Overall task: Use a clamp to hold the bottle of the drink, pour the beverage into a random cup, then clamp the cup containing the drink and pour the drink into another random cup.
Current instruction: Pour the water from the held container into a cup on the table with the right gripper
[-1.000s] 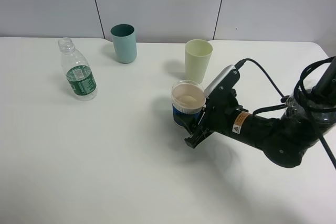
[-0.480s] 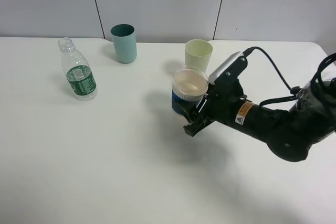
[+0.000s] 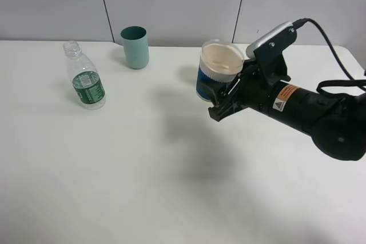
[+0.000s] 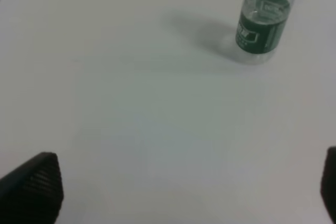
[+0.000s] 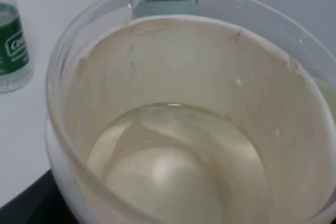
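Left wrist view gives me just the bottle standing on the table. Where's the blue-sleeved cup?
Observer: The right end effector grips the cup by its blue sleeve, up off the table.
Operator: Any drink in it?
Observer: Yes, a shallow pool of clear drink lies in its bottom.
Operator: Tipping yet?
Observer: No, close to upright; the drink sits well below the rim.
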Action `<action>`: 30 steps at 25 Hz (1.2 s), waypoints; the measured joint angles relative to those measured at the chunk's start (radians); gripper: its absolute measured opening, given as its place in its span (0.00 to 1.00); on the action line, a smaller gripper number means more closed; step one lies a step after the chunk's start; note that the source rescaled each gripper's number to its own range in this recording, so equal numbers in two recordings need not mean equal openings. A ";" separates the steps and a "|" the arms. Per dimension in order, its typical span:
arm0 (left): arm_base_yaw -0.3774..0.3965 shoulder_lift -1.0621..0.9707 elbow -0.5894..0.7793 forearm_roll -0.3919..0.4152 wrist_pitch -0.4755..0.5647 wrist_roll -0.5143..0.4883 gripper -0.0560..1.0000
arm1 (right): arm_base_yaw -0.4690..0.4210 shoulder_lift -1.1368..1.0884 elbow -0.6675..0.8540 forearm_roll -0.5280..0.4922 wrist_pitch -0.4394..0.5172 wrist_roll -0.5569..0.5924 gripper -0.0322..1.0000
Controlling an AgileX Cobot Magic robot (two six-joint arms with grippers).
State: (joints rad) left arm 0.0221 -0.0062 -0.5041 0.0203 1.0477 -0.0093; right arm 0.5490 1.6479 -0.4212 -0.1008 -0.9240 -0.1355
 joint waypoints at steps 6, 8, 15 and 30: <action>0.000 0.000 0.000 0.000 0.000 0.000 1.00 | -0.007 -0.137 -0.050 0.061 0.213 0.000 0.03; 0.000 0.000 0.000 0.000 0.000 0.000 1.00 | -0.013 -0.167 -0.111 0.057 0.357 0.000 0.03; 0.000 0.000 0.000 0.000 0.000 0.000 1.00 | -0.062 -0.194 -0.335 -0.107 0.724 0.111 0.03; 0.000 0.000 0.000 0.000 0.000 0.000 1.00 | -0.173 -0.194 -0.525 -0.674 1.124 0.580 0.03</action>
State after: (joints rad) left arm 0.0221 -0.0062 -0.5041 0.0203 1.0477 -0.0093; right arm 0.3760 1.4542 -0.9462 -0.7751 0.1997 0.4445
